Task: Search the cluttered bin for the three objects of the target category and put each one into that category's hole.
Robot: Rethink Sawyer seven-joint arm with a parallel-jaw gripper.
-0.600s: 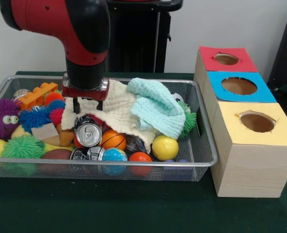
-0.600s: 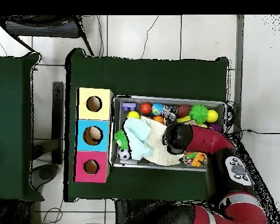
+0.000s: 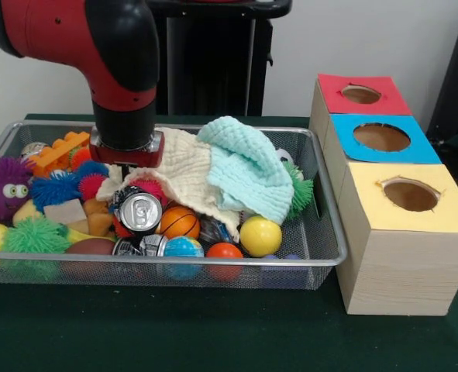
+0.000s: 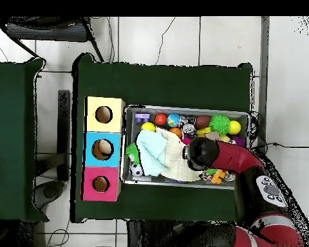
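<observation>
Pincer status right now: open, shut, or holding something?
Pincer: cannot be told; it is down in the cluttered bin, hidden among the cloths and toys.

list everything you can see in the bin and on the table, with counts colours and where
silver wire-mesh bin: 1, on dark green table
pale wooden boxes: 3, beside bin; round holes surrounded red, blue, yellow
cloths: 2, cream and mint, heaped mid-bin
silver drink cans: at least 2, below the cloths
small balls: yellow, basketball-orange, red-orange, globe-blue, along front rim
spiky toys: purple with eyes, green, blue, left end
orange plastic block: 1, back left
red and black arm: 1, wrist low over bin; gripper at the cream cloth
</observation>
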